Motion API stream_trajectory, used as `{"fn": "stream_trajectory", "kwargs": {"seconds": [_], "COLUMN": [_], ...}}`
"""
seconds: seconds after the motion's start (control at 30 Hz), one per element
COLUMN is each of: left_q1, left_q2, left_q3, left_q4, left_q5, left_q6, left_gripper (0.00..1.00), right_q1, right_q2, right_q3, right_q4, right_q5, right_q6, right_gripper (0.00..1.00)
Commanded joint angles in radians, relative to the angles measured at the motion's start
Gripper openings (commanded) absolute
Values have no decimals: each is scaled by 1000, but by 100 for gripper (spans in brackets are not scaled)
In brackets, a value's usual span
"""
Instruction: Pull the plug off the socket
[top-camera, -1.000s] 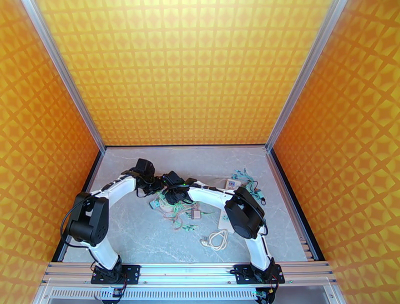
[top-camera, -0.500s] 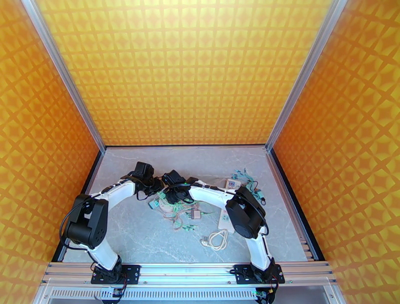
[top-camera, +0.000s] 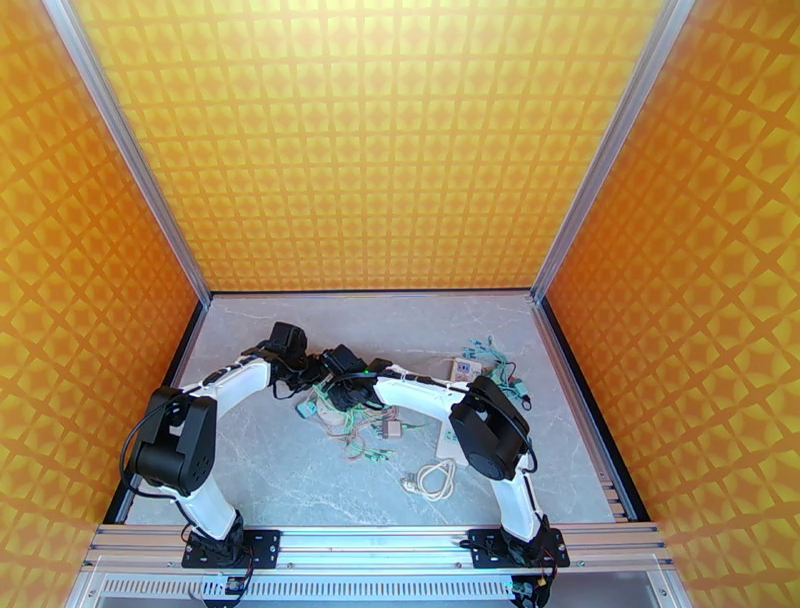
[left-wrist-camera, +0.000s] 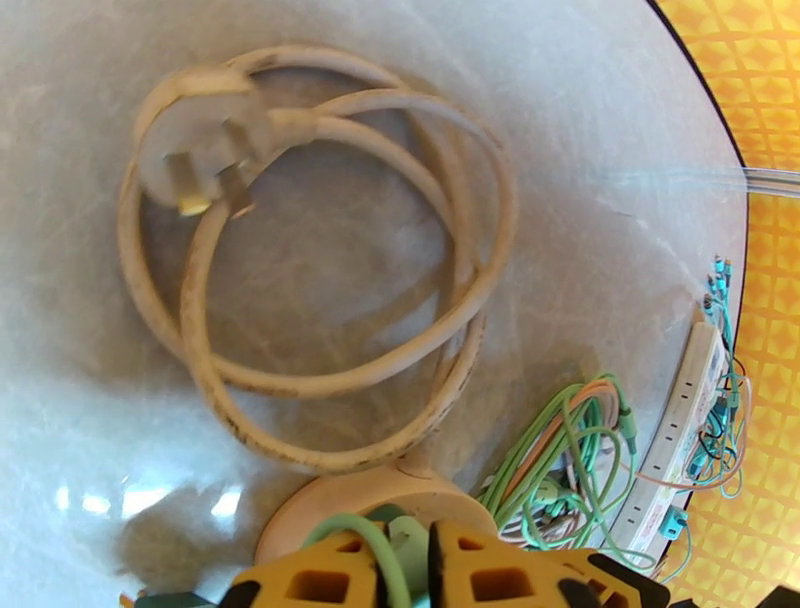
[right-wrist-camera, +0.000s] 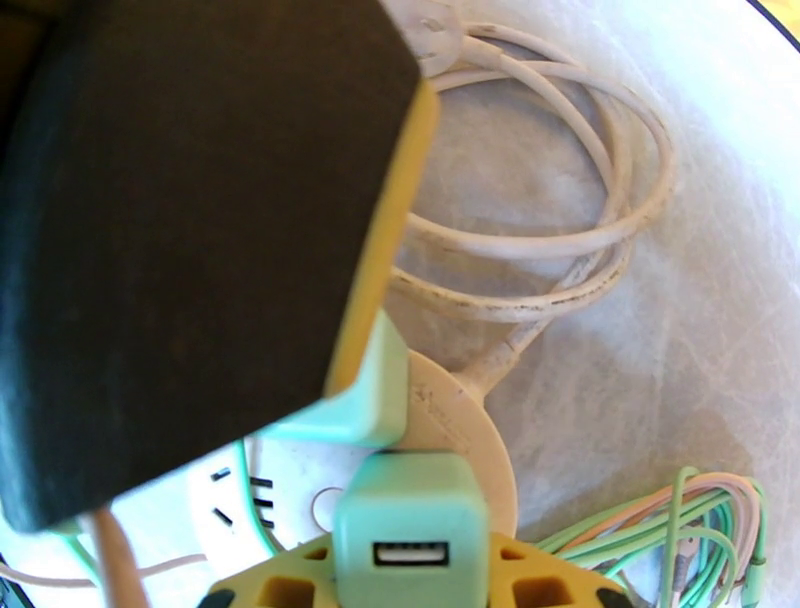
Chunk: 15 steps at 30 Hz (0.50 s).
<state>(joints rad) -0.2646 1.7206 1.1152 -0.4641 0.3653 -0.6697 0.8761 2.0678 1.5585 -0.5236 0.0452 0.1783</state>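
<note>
Both grippers meet at mid-table over a round beige outlet disc (right-wrist-camera: 455, 430) that trails a coiled white cord (left-wrist-camera: 330, 380). My left gripper (left-wrist-camera: 430, 570) is shut on a mint green plug (right-wrist-camera: 350, 400) at the disc's top. Its black and yellow finger (right-wrist-camera: 200, 230) fills the upper left of the right wrist view. My right gripper (right-wrist-camera: 412, 565) is shut on a mint green USB adapter (right-wrist-camera: 410, 525) beside that plug. The long white power strip (left-wrist-camera: 680, 430) lies off to the right with green and pink cables plugged in. In the top view the left gripper (top-camera: 318, 372) and right gripper (top-camera: 338, 385) nearly touch.
A tangle of green and pink cables (top-camera: 355, 425) spreads in front of the grippers. A small coil of white cord (top-camera: 432, 480) lies near the front edge. The cord's loose white plug (left-wrist-camera: 200, 160) rests on the marble floor. Orange walls close three sides.
Both wrists have stayed in nearly the same place, still joined at the disc. The cables and the power strip have not moved.
</note>
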Motion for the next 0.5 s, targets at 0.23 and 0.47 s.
{"fn": "stream_trajectory", "kwargs": {"seconds": [0.23, 0.47], "left_q1": [14, 57], "left_q2": [-26, -53], "left_q3": [-33, -55], "left_q4": [-262, -225], "left_q5": [50, 162], "left_q6": [119, 142], "left_gripper": [36, 38], "right_q1": [4, 0], "right_q2": [-31, -35], "right_q3": [-22, -32], "right_q4": [70, 74], "right_q5": [-10, -6], "right_q6": [-25, -26], "right_gripper": [13, 13]}}
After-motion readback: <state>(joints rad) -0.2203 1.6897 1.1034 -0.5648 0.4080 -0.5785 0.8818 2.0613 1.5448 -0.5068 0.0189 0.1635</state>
